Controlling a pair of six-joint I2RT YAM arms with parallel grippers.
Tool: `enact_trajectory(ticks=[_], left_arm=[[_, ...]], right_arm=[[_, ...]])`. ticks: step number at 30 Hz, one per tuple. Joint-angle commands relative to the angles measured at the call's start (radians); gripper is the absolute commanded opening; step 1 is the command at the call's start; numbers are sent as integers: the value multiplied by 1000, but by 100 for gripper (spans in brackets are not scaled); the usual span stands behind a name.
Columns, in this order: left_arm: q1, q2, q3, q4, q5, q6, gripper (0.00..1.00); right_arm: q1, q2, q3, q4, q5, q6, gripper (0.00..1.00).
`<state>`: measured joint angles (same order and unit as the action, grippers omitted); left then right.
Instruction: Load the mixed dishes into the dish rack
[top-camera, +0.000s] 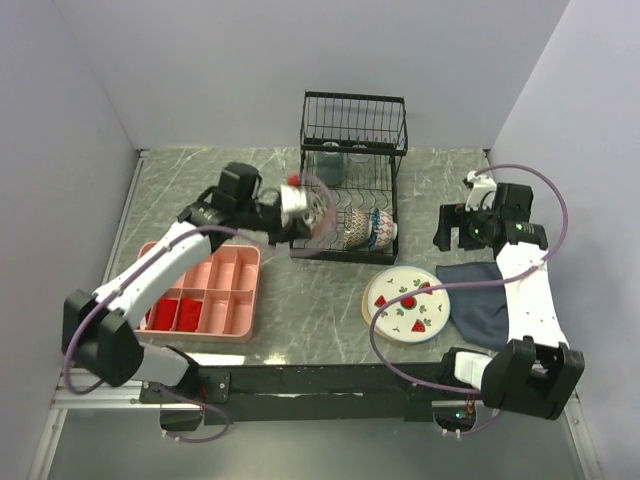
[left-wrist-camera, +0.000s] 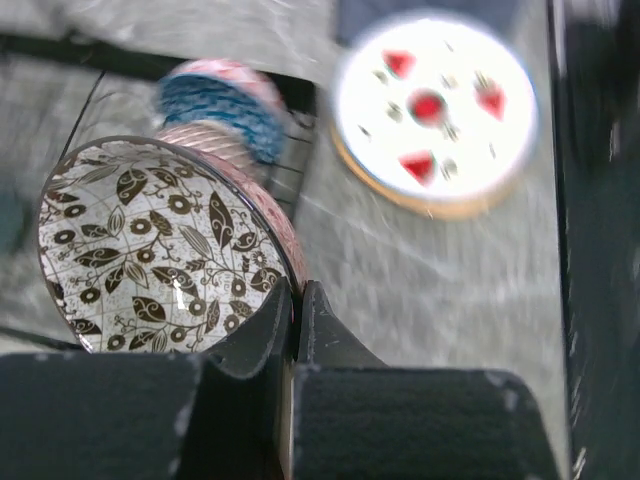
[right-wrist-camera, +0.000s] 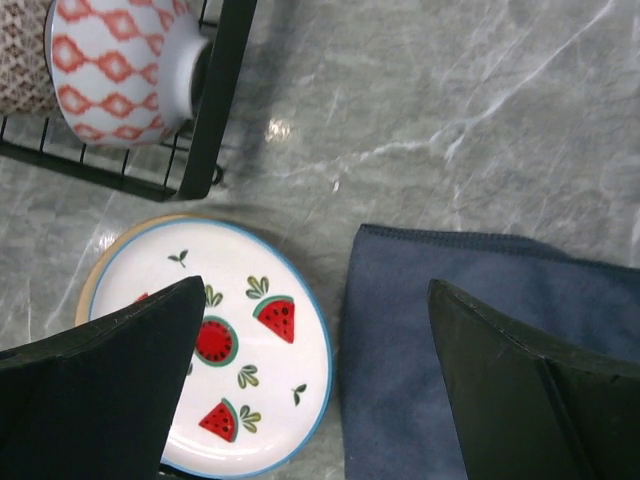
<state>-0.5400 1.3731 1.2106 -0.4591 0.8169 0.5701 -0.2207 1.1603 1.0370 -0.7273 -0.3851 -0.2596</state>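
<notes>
The left gripper is clamped on the rim of a small bowl whose inside carries a dark leaf-and-flower print on white and whose outer edge is pinkish; in the top view the bowl is held on its side at the left front corner of the black wire dish rack, its image blurred there. The rack stands at the back middle of the grey marble table, and on its slotted lower tier patterned bowls already sit on edge, among them a beige-brown patterned bowl just behind the held one and a white bowl with red diamond shapes at the rack's right end. Some pale glassware shows dimly at the back of the rack, too small to name. To the right front of the rack, the white plate with red watermelon slices lies flat on top of a tan plate, only a thin edge of which shows beneath it. Just beside those plates, to the right, lies a dark blue-grey cloth, its edge close to the plate rim. The right gripper hovers above the cloth and plate with its fingers spread wide and nothing between them. A pink compartment tray holding red pieces sits at the left, under the left arm and apart from the rack.
</notes>
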Motion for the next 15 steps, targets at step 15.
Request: enact_trajectory(ticks=[15], left_arm=[[150,448,-175,1451,84,-1662,1]], right_arm=[[1,79,206,-90,143,-18,100]])
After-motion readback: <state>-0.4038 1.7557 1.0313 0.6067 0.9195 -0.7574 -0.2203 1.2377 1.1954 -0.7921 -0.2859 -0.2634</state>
